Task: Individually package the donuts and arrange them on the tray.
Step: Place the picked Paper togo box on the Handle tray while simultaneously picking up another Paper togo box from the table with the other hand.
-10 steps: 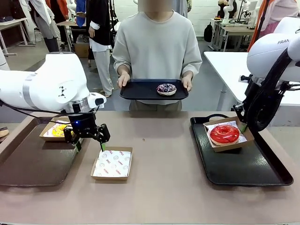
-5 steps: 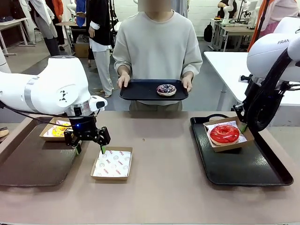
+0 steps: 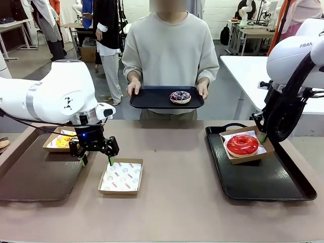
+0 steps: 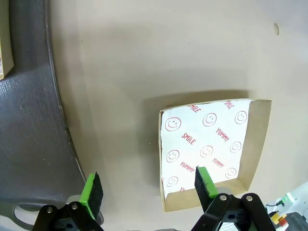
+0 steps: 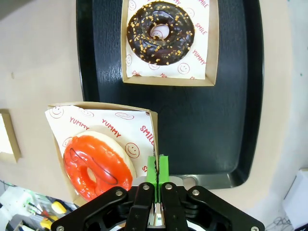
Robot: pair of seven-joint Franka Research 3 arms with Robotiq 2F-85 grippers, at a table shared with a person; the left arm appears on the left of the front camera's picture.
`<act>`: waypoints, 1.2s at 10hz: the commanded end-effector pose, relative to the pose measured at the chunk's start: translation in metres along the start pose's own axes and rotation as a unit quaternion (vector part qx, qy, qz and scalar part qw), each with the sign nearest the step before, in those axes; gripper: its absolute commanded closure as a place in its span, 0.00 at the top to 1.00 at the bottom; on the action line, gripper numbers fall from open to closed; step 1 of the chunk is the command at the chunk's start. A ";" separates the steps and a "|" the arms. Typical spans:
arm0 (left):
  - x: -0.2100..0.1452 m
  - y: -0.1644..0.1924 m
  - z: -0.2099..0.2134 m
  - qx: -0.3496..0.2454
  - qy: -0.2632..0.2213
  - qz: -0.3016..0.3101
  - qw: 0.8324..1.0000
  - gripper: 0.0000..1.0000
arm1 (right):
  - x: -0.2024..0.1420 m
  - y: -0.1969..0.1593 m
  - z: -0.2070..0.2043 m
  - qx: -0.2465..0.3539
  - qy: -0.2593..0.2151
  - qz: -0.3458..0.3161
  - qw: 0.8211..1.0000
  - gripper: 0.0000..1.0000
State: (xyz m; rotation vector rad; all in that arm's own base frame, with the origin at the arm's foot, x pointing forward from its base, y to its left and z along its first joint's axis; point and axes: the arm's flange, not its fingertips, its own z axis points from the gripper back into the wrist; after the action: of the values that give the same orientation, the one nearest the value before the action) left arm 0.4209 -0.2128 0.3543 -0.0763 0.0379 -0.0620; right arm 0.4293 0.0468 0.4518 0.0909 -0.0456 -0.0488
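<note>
Check the left gripper [image 3: 97, 159] [image 4: 148, 185] first: its jaws stand wide apart and hold nothing. It hangs just above the table [image 3: 172, 202], at the left side of the empty box [image 3: 121, 176] [image 4: 211, 149]. In the left wrist view, one fingertip overlaps the box's printed liner and the other lies over the rim of the left tray [image 3: 30, 177] [image 4: 29, 144]. You cannot tell from the pictures whether either fingertip touches anything.

Check the right gripper [image 3: 263, 135] [image 5: 157, 168] next: its green pads are pressed together on the side wall of the red donut's box [image 3: 246, 147] [image 5: 103, 115]. This box is held in the air above the right tray [image 3: 268, 182] [image 5: 231, 96].

Locate the four donuts as follows:
- The red donut [image 3: 242, 145] [image 5: 98, 166] lies in the box the right gripper pinches.
- The chocolate donut [image 5: 160, 30] lies in its own box [image 5: 207, 53], flat on the right tray and apart from the red donut's box.
- The yellow donut [image 3: 64, 141] lies in a box at the far end of the left tray, partly hidden behind the left arm.
- The sprinkled donut [image 3: 179, 96] lies unboxed on a black tray [image 3: 152, 98], which the person holds with both hands [image 3: 133, 87] above the far edge of the table.
</note>
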 end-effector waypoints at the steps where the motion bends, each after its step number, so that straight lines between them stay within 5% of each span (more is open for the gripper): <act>1: 0.001 0.000 0.002 0.000 -0.002 -0.002 1.000 1.00 | -0.001 0.000 0.002 0.000 -0.002 0.000 1.000 0.01; 8: 0.003 -0.018 -0.017 0.027 -0.031 0.025 0.999 1.00 | -0.050 -0.005 -0.020 -0.005 -0.055 -0.018 0.998 0.01; 12: 0.011 -0.040 -0.026 0.049 -0.026 0.030 0.998 1.00 | -0.048 -0.023 -0.048 0.025 -0.051 -0.011 0.998 0.01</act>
State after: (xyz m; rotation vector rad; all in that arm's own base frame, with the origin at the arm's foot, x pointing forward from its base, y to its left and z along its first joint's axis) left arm 0.4226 -0.2431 0.3301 -0.0097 0.0012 -0.0207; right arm 0.3867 0.0353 0.4160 0.0926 -0.1449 -0.0812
